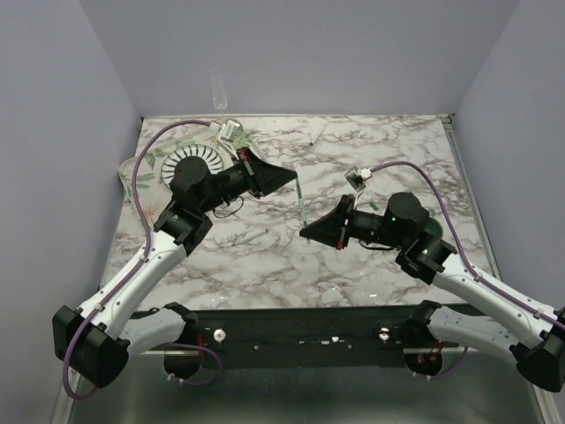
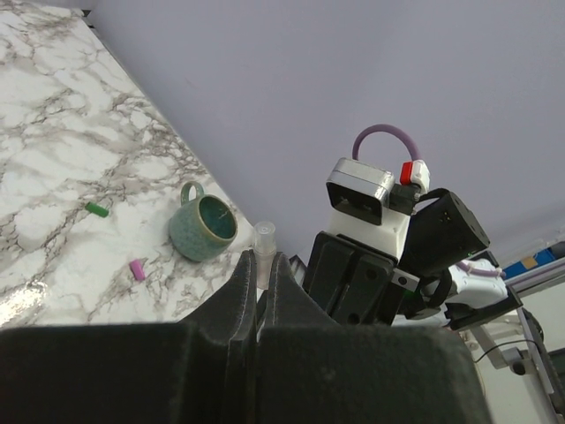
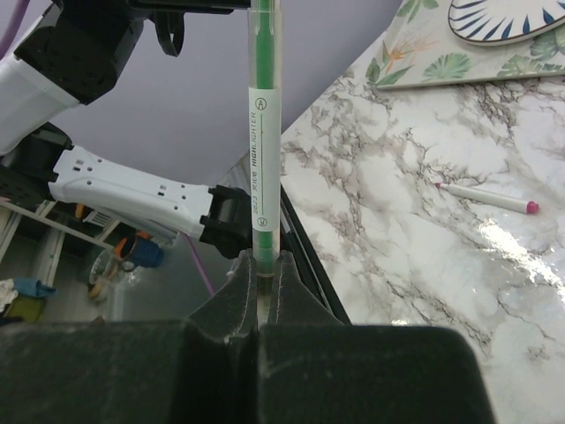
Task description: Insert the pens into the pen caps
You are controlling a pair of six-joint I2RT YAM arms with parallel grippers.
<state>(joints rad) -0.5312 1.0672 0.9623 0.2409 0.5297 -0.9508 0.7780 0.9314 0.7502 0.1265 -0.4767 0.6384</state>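
A pen [image 3: 262, 132] with a white label and a green core stands upright in the right wrist view. My right gripper [image 3: 263, 261] is shut on its lower end. In the top view this pen [image 1: 301, 200] spans the gap between my left gripper [image 1: 295, 181] and my right gripper [image 1: 305, 230]. My left gripper [image 2: 262, 261] is shut on its pale, translucent other end [image 2: 263, 240]. A second pen [image 3: 490, 198] with a pink tip lies on the marble. A green cap [image 2: 97, 209] and a pink cap [image 2: 137, 269] lie loose on the table.
A teal mug [image 2: 201, 231] stands near the caps. A striped plate [image 1: 192, 164] rests on a leaf-print mat [image 1: 168, 146] at the back left, behind my left arm. A thin white item [image 1: 318, 132] lies near the back wall. Purple walls enclose the table.
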